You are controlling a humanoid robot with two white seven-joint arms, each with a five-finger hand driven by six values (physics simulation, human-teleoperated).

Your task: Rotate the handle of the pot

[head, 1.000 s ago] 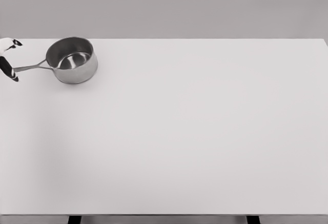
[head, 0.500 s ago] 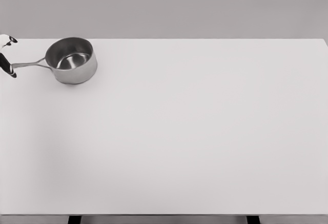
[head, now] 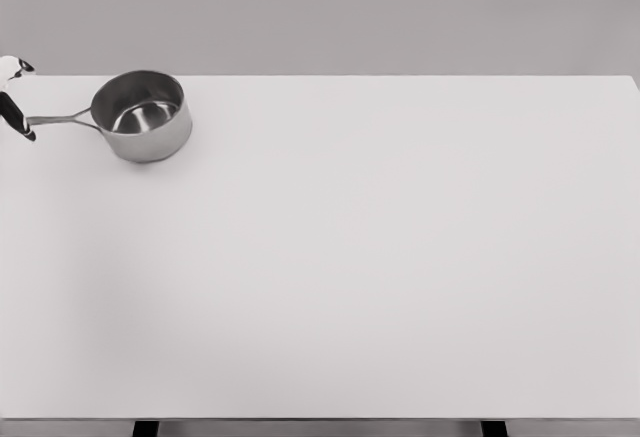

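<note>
The steel pot (head: 141,115) stands upright near the far left corner of the white table (head: 380,257), its bowl empty and its thin handle (head: 62,119) pointing out toward nine o'clock, tilted a touch toward the near side. At the tip of that handle, right against the picture's left edge, sits a hand (head: 12,97): only a dark finger (head: 14,117) crossing the handle end and a white, dark-tipped part above it show, so it appears to have the handle end between them, though whether it truly grips or only presses against it cannot be told. By the edge it enters from, this is most likely the left hand; the right arm is out of view. The step in hand looks like the turning itself, with the pot pivoting about its bowl as the handle tip is pushed. The next move calls for sweeping the handle end along an arc while contact holds, so that the pot turns in place without sliding off the nearby left edge.
</note>
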